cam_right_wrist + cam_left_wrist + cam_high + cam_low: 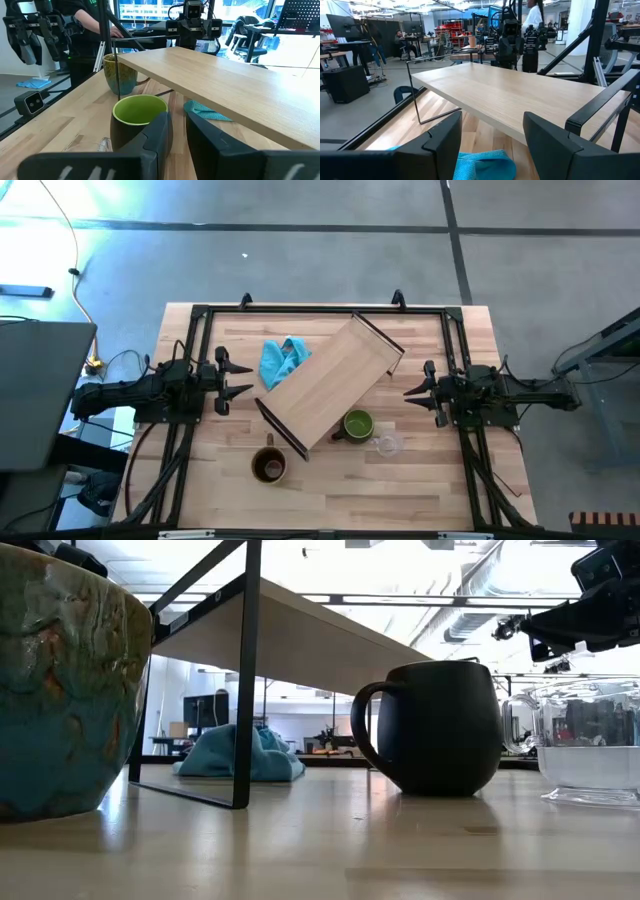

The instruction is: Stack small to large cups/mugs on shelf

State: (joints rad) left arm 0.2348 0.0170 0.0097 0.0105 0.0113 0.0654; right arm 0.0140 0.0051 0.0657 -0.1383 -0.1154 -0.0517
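We see the shelf (330,388) lying slantwise across the counter (400,500), bare on top. Next to the shelf's near long edge stand the green mug (357,424) and, touching it, the glass cup (388,444); the brown mug (269,465) sits by the shelf's lower end frame. Our left claw (243,378) is half open, empty; our right claw (409,392) is narrow, empty.

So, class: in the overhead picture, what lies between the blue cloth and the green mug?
The shelf lies between the blue cloth and the green mug, running diagonally across the table, as the high view shows.
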